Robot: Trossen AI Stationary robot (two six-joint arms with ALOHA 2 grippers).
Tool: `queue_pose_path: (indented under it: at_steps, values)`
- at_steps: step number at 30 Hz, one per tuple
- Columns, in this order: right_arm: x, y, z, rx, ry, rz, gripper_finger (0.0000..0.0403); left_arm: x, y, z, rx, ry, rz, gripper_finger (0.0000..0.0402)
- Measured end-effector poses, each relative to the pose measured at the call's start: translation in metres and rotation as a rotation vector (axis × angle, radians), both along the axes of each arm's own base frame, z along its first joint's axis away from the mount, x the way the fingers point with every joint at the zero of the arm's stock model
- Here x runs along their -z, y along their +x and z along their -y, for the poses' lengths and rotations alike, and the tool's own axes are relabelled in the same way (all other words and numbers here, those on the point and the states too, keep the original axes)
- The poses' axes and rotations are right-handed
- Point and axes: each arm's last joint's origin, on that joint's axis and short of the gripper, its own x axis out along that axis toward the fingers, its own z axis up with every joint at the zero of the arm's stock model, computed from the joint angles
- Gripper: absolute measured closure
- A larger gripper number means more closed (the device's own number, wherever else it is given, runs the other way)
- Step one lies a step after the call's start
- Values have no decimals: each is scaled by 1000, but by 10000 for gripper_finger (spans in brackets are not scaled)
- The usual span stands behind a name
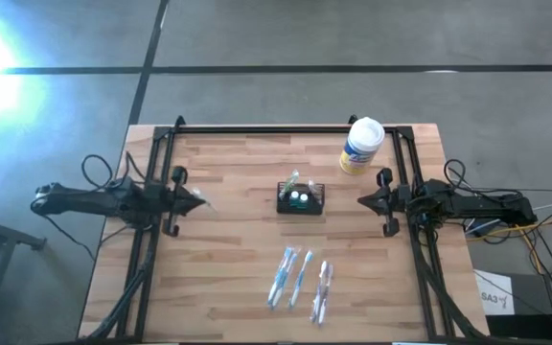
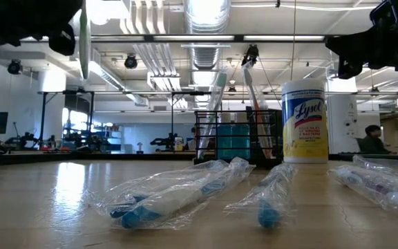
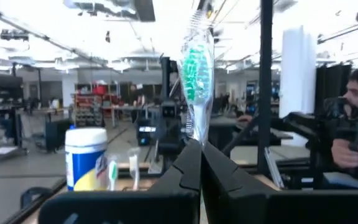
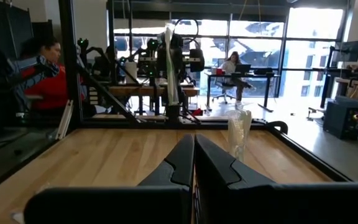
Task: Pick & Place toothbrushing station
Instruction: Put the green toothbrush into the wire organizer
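With the caddy point(image 1: 300, 198) at the middle of the table point(image 1: 228, 240), the left end effector point(image 1: 195, 203) clamped on a wrapped toothbrush point(image 3: 197, 74) and the right end effector point(image 1: 364, 201) closed empty, we should lower the toothbrush upright into a free compartment.

The right gripper point(image 4: 194, 163) (its dark jaws pressed together) points across the light wooden plank counter point(image 4: 104, 155) toward a clear plastic-wrapped toothbrush point(image 4: 238, 134) standing upright.
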Motion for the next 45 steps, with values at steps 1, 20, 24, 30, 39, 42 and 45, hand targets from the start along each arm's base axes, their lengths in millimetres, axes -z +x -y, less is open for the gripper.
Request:
queue_pose_path:
  at_steps: [1,20,24,30,39,42,45]
  values:
    - [0,0,0,0,-4,0,394,1,0,0,-4,-5,-11,401]
    - [0,0,0,4,-18,-2,394,15,-5,-2,-21,-91,49,401]
    - [0,0,0,5,-19,-2,394,-5,-4,-1,-22,-71,78,401]
    - [0,0,0,5,-22,-1,394,-49,9,2,51,-17,197,401]
    - [0,0,0,5,-22,-1,394,-98,68,7,34,131,212,401]
    - [0,0,0,5,-22,-1,394,-108,93,6,17,178,197,401]
    - [0,0,0,4,-22,-1,394,-112,117,0,-8,204,160,401]
